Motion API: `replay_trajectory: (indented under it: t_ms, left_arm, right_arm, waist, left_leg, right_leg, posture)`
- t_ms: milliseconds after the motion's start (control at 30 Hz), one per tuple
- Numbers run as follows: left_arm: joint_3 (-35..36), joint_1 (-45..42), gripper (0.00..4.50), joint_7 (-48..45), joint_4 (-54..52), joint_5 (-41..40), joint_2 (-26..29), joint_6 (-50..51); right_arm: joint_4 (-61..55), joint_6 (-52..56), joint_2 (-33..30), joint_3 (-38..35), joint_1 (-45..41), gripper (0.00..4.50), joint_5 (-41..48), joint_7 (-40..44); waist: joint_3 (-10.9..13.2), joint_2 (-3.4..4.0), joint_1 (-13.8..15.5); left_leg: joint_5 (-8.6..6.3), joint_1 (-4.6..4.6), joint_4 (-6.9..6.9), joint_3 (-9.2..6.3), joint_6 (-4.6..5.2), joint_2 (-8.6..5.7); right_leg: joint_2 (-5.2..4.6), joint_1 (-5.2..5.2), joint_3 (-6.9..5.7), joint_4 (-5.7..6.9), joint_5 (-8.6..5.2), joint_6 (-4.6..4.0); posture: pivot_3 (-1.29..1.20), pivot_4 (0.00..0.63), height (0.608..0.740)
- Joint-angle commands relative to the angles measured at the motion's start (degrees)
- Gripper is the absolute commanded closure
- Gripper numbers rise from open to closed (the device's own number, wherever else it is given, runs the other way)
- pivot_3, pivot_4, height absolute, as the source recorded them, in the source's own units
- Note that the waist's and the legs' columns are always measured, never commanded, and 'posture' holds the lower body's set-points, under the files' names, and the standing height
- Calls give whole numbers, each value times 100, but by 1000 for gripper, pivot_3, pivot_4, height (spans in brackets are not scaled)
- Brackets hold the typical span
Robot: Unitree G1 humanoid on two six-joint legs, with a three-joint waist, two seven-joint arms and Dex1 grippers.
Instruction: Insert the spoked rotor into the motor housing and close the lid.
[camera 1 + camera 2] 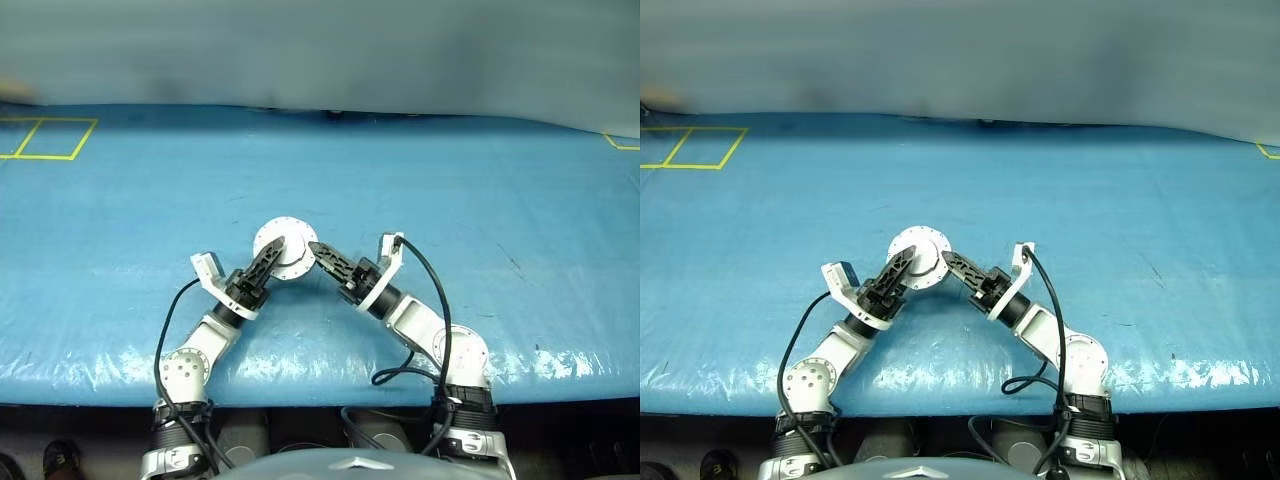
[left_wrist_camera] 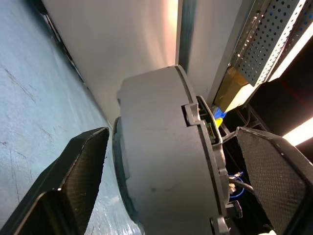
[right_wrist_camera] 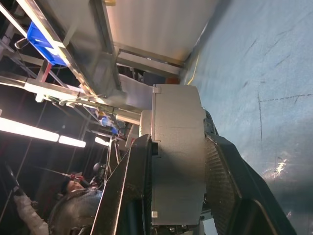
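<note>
The motor housing (image 1: pixel 285 246) is a short pale grey cylinder held up over the blue table, one round face with small rim holes turned up. My right gripper (image 3: pixel 178 141) is shut on it, one finger flat against each round face. My left gripper (image 2: pixel 171 133) comes in from the other side and stands open around the housing (image 2: pixel 166 161), with a gap showing at its fingers (image 2: pixel 274 176). A seam runs round the cylinder near one face; I cannot tell whether that part is the lid. The spoked rotor is hidden.
The blue plastic-covered table (image 1: pixel 460 180) spreads wide on all sides of the grippers. Yellow tape squares (image 1: pixel 45 138) mark its far left corner, and another yellow mark (image 1: pixel 622 143) sits far right. The table's front edge (image 1: pixel 320 395) runs just below my elbows.
</note>
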Motion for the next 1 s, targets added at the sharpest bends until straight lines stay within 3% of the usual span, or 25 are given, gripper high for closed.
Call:
replay_trajectory:
  t_ms: [33, 100, 400, 600, 800, 933, 1000]
  left_arm:
    - [-90, -47, 1287, -224, -83, -44, 8, 93]
    - [-90, -35, 1802, -227, -92, -61, 3, 138]
    - [213, -76, 1862, 152, -6, -190, -140, 28]
    - [827, -227, 1862, 344, 102, -307, -341, -627]
    - [1806, -1069, 1862, 1462, 940, 176, -585, -2417]
    - [2154, -2198, 1862, 3138, 2405, 1322, -162, -3660]
    - [2204, -2727, 1862, 3386, 3063, 1512, 22, -3838]
  right_arm:
    - [-323, -86, 78, 71, -44, 3390, 140, 156]
    - [-342, -85, 75, 88, -39, 3390, 149, 160]
    - [-357, -317, -46, 174, -81, 3390, -226, 279]
    - [-30, -1330, 2, 53, -214, 1400, -1300, -172]
    - [271, -2330, -4, -119, -281, 1400, -2183, -396]
    - [248, -2460, -37, -97, -217, 1400, -2363, -350]
    - [228, -2472, -65, -38, -171, 1400, -2476, -342]
  waist:
    - [0, 0, -1]
    - [0, -1, 0]
    - [0, -1, 2]
    - [1, -3, -12]
    - [6, -12, 48]
    - [11, -21, 107]
    - [10, -22, 138]
  left_leg:
    - [0, 0, 0, 0, 0, 0]
    - [0, 0, 0, 0, 0, 0]
    - [0, 0, 1, 0, 0, 0]
    - [0, 2, 2, 0, 0, 2]
    - [1, -3, 7, 1, -1, -1]
    - [1, -4, 11, -3, -2, -3]
    - [1, -5, 9, -6, -2, -8]
  right_leg:
    - [0, 0, 0, 0, 0, 0]
    - [0, 0, 0, 0, 0, 1]
    - [0, 1, 0, 0, 2, 3]
    - [3, -1, 0, 2, 3, 5]
    - [0, 0, 1, -3, 9, 14]
    - [2, 5, 1, -5, 19, 31]
    - [-2, 7, 2, -8, 21, 34]
  posture:
    - [0, 150, 740]
    - [0, 150, 740]
    - [0, 150, 740]
    - [0, 150, 740]
    - [0, 150, 740]
    - [0, 150, 740]
    - [0, 150, 740]
